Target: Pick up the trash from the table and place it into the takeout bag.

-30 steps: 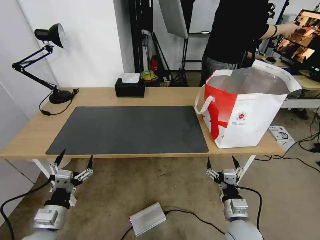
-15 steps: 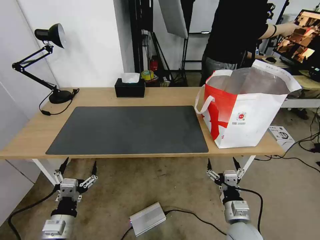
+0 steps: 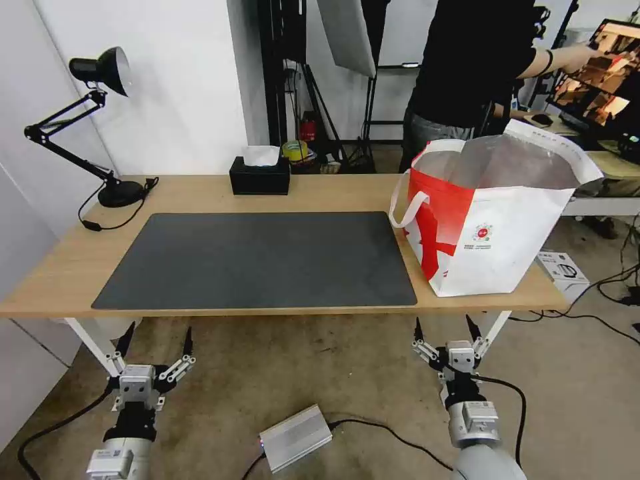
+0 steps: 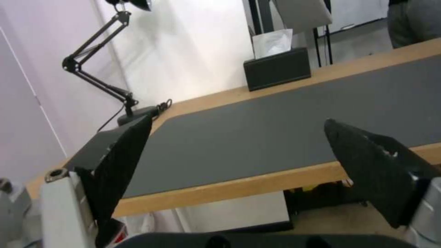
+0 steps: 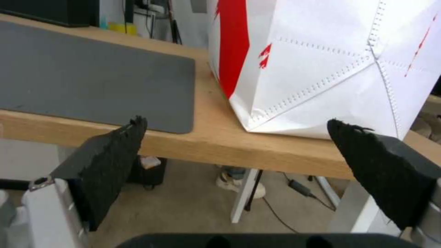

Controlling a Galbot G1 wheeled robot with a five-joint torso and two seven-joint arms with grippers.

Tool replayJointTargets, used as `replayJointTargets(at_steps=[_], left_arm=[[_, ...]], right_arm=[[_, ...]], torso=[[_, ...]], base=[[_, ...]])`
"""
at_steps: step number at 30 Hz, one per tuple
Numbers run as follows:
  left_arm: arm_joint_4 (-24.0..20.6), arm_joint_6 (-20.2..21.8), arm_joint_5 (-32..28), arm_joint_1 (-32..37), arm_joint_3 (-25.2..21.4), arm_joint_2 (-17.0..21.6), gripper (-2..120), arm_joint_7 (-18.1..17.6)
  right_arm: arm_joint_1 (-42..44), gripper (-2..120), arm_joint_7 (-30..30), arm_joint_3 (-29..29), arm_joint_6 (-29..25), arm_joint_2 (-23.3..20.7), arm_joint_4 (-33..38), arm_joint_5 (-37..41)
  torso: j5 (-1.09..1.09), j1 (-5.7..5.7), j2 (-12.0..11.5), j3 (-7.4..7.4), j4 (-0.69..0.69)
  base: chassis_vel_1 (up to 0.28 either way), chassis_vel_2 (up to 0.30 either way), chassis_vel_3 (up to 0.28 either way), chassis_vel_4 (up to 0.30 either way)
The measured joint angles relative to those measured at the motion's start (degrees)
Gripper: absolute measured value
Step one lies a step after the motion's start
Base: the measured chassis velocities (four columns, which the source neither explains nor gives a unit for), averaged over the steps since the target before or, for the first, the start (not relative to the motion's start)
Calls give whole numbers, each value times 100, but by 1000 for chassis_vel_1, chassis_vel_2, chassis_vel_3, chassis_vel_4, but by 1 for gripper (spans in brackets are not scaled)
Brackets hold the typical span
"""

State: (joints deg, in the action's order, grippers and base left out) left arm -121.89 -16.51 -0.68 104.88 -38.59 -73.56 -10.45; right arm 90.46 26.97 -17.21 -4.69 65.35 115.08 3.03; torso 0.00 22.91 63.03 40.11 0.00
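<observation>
Left gripper (image 3: 155,338) is hanging below the table's (image 3: 320,193) front edge, near the left white leg, jaws spread wide, gripping nothing. In the left wrist view both black fingers (image 4: 120,162) are framing the table edge with open space between them.

The dark mat (image 3: 260,259) is lying bare across the middle. Desk lamp (image 3: 100,127) at far left, black tissue box (image 3: 260,175) at the back; neither is trash. I can't spot any bowl or cup on the tabletop, so the trash is probably already in the bag, though its contents are hidden from here.

Right gripper (image 3: 444,328) is sitting under the front edge just below the takeout bag (image 3: 490,217), jaws also wide apart and empty.

The bag is standing upright at the table's right end, mouth open, foil lining showing, a white loop handle (image 3: 405,203) drooping on its left side. Handling judgement: soft non-woven walls, light, will likely buckle if pinched on a panel; the loop handles look like the sane grab point. Stiffness is coming from the boxy folds only.

Versus a second ago: the left gripper is sitting lower and further back from the table edge, retracting downward. The right one is barely shifting. Table, mat and bag are staying put.
</observation>
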Motion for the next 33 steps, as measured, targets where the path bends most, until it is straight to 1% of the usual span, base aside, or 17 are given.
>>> replayJointTargets(at_steps=[33], left_arm=[[18, 4, 0, -70, 25, -21, 100, -23]], right_arm=[[26, 100, 3, 7, 12, 22, 19, -54]], torso=[[0, 0, 0, 0, 0]], base=[[0, 0, 0, 0]])
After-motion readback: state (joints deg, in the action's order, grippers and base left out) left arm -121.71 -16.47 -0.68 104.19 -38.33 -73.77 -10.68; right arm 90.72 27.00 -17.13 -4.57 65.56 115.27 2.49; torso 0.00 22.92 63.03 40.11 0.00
